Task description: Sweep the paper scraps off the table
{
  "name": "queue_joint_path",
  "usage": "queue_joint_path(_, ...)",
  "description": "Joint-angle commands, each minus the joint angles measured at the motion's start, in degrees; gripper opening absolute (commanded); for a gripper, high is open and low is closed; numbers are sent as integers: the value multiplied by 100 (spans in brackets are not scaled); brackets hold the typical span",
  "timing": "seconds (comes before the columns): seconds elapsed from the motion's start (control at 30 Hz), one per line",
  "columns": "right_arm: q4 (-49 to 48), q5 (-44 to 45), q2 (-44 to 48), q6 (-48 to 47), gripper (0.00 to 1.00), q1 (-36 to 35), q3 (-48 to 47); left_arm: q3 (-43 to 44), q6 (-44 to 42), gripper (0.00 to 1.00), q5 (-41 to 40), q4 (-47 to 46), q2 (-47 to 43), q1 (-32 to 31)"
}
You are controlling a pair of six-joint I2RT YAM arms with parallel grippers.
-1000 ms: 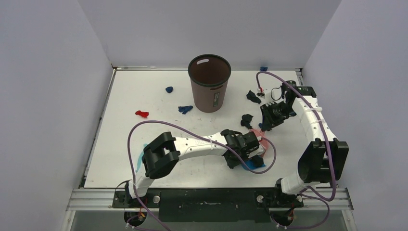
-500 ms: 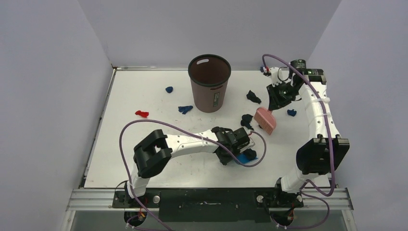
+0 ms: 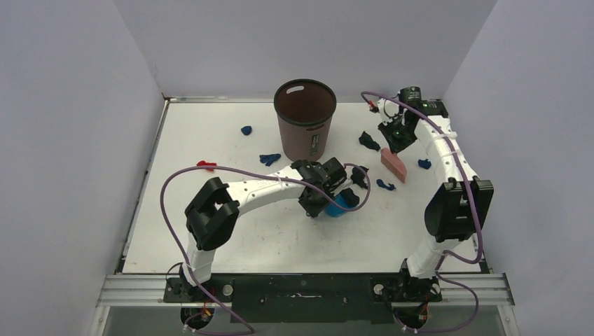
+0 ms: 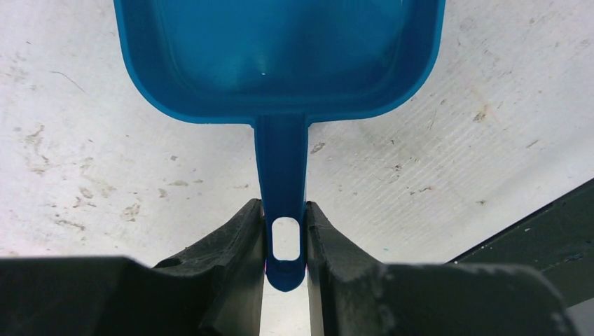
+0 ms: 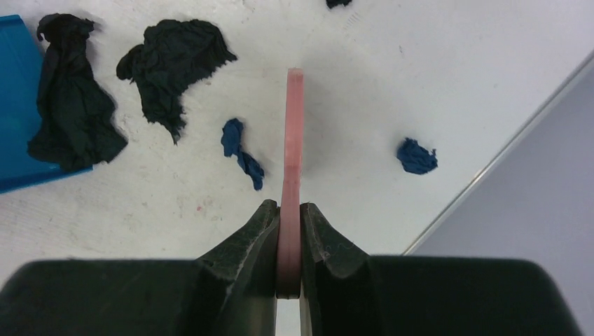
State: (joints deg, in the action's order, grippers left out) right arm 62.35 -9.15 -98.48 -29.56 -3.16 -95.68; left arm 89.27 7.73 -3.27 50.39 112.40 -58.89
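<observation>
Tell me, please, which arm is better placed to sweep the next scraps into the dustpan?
Right: the right gripper holds the pink brush beside paper scraps; the left gripper holds the blue dustpan.

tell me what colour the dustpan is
Blue dustpan, clearest in the left wrist view.

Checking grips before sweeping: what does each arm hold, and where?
Left fingers pinch the blue plastic dustpan by its handle's end; right fingers clamp the pink hand brush by its handle.
</observation>
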Motion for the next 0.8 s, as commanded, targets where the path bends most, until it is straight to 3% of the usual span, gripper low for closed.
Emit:
queue_joint_path(0.0, -604, 79, -146, 309, 5, -354, 100, 661, -332, 0, 221, 370, 130, 140)
queue_joint_path(0.17, -880, -7, -279, 611, 5, -991, 345, 951, -540, 0, 327, 454, 424, 226)
queue_joint_path(0.37, -590, -794, -310, 772, 5, -1580, 496, 1250, -675, 0, 275, 390, 734, 285)
queue_joint_path(0.53, -168, -1279, -88, 800, 5, -1640, 462, 1208, -625, 0, 273, 100, 770, 321)
queue_joint_path(0.77, 360, -1802, 241, 791, 5, -1465, 198, 517, -552, 0, 39, -714, 265, 182)
